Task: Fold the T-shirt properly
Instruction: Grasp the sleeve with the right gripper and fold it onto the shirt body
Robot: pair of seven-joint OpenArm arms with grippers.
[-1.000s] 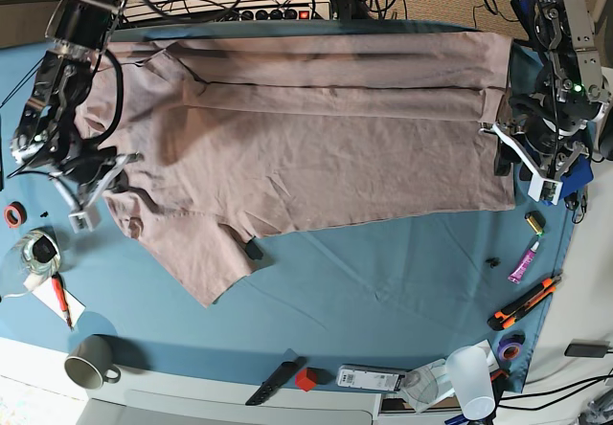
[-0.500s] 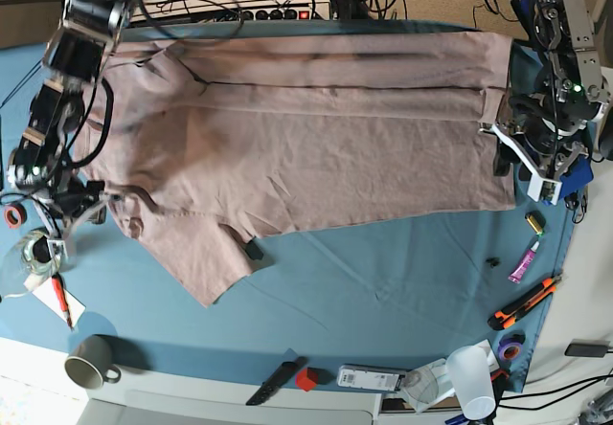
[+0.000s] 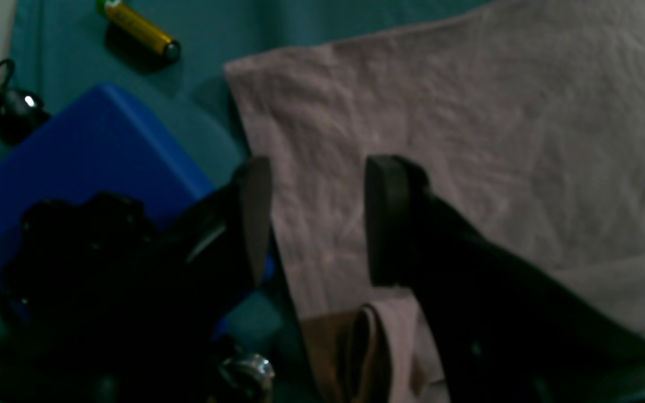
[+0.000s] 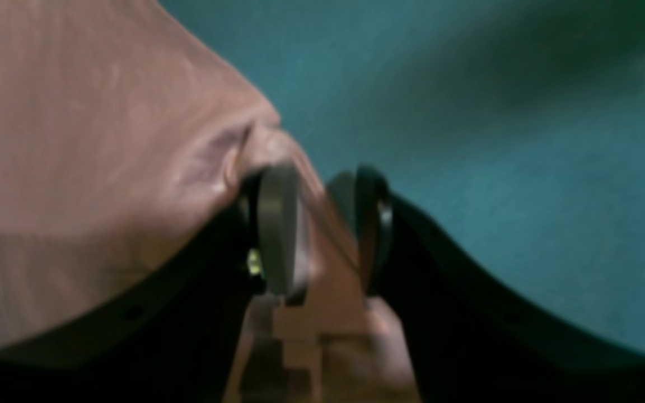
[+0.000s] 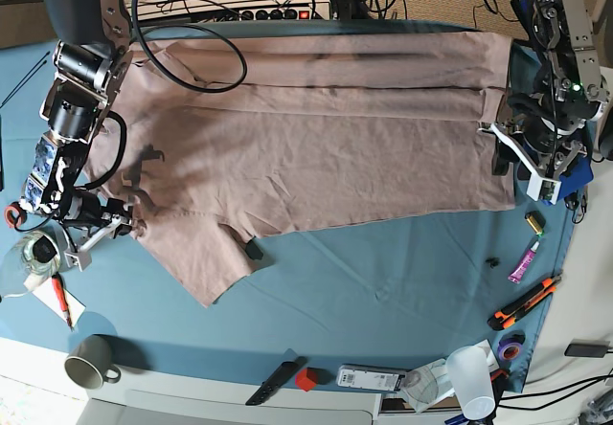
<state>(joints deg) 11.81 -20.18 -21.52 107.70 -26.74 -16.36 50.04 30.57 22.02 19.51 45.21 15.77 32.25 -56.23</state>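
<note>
**Shirt spread across the bench, right arm closing on the collar end**

Left side of the scene: the right end effector (image 4: 317, 224) sits at the left edge of the T-shirt (image 5: 316, 147), its two pads closing on a raised ridge of pink fabric. In the right wrist view the cloth lies between the still-open pads and puckers upward toward them; the material is thin, soft cotton that creases readily. Beside this arm, off the shirt, lie a roll of tape (image 5: 13, 215), a glass jar (image 5: 36, 253) and a grey mug (image 5: 88, 361).

Centre: the shirt lies spread on the blue cloth (image 5: 402, 272) of the bench, its long axis running left to right, with a lengthwise fold already laid along the far side. One sleeve (image 5: 206, 262) juts toward the near edge at the left. The surface is wrinkled throughout.

Right side: the left end effector (image 3: 314, 221) hangs over the hem, released, pads apart with fabric showing between them and nothing held. A blue box (image 3: 93, 162) and a battery (image 3: 138, 28) lie just beyond the hem corner.

Judgement: the next move turns on both short ends being held; the right arm is still closing on its end, while the left arm, directly above the hem, has yet to close. The limp cloth could slip from a shallow pinch.
</note>
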